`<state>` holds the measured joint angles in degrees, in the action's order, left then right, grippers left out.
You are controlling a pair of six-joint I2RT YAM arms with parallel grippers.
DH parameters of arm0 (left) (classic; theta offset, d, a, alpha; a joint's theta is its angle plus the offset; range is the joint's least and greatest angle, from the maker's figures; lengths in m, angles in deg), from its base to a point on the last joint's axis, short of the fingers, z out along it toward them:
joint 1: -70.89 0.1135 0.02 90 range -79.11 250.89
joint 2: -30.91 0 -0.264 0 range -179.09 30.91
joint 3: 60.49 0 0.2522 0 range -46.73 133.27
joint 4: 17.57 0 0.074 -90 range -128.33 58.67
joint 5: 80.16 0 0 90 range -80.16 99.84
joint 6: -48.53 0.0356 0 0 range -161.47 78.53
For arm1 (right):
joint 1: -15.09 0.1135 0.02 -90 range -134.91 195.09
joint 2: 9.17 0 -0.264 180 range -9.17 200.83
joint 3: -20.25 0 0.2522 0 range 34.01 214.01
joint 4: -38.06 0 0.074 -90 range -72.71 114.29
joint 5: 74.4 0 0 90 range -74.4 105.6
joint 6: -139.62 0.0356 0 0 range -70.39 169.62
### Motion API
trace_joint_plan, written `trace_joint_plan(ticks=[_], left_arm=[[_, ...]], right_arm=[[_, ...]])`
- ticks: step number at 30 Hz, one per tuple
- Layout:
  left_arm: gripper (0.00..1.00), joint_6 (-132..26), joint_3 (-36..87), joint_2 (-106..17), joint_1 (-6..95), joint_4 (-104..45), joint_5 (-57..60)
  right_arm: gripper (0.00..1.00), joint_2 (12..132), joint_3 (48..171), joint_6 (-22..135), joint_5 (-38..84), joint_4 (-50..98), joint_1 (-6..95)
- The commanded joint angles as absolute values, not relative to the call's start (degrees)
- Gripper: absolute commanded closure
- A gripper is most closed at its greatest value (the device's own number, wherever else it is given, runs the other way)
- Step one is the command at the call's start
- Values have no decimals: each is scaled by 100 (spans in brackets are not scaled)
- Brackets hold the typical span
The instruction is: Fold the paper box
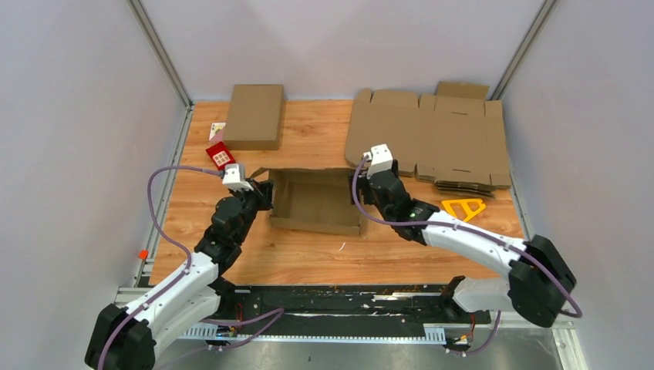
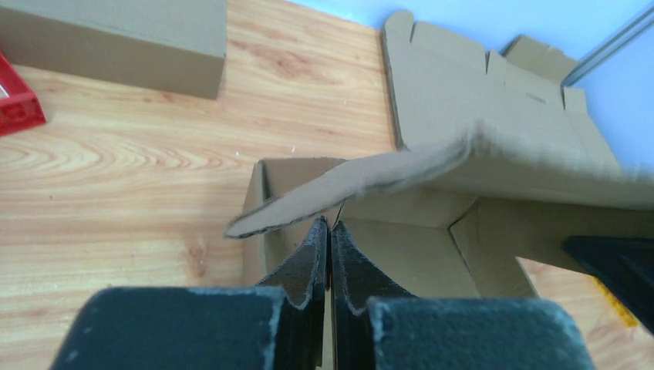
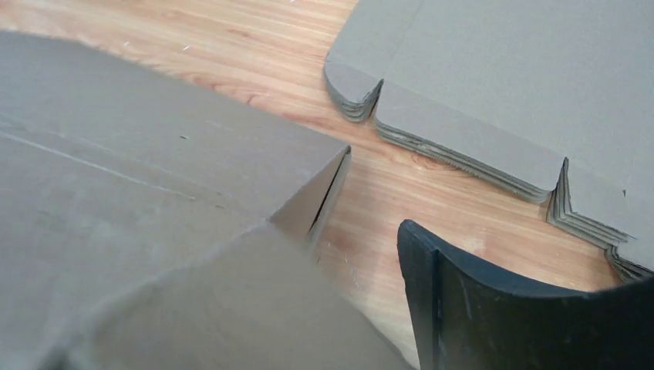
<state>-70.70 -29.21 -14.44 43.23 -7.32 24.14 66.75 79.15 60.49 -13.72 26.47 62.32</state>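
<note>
The paper box sits mid-table on the wood-grain tabletop. It's half folded into an open tray with walls up, and bare cardboard floor shows inside. The only printed things are a small white card and a small red item with a white grid at the far left, too small to read. Behind that is a closed flat cardboard box. Far right is the stack of flat blanks, with a yellow triangular frame just in front of it.

The left gripper is at the tray's left wall. Its fingers are pressed nearly together, and I can't tell if cardboard is pinched between them. Only its wrist cam shows a loose flap curling over the fingertips.

The right gripper is at the tray's right wall and looks spread. On its wrist cam one dark finger stands off the box corner with wood showing between. The other finger is hidden behind cardboard. That cam also shows the stack's layered edges more clearly than the overhead view does.
</note>
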Motion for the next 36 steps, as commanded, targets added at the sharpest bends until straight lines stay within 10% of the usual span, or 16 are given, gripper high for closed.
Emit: trace_joint_plan(ticks=[1,20,36], left_arm=[[93,-7085,-3090,-1365,4303,-1244,2050],[68,-7158,-3140,-822,4250,-2536,2127],[34,-8641,-1788,208,4246,-5940,3489]], right_arm=[[13,5772,7588,5895,-520,2367,6247],[2,3955,7413,5702,1723,1562,6247],[10,5812,8583,5863,1390,1895,6147]])
